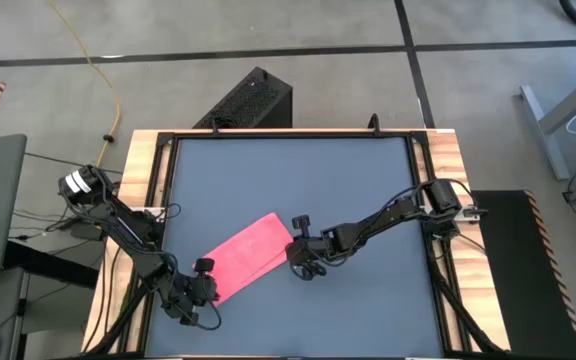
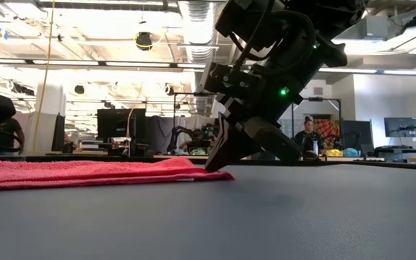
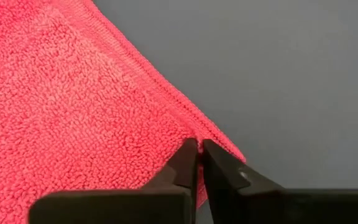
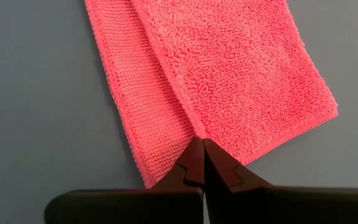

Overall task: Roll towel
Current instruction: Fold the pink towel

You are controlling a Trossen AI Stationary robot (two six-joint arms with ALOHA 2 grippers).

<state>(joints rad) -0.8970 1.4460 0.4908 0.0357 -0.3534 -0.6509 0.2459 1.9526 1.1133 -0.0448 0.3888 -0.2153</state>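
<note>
Robotics laboratory in an open-plan industrial hall.
The dark table stands on a bare concrete floor crossed by a yellow cable. Beyond it, exposed ceiling ducting and strip lights hang over benches with monitors, another robot arm, and a seated person.
</note>
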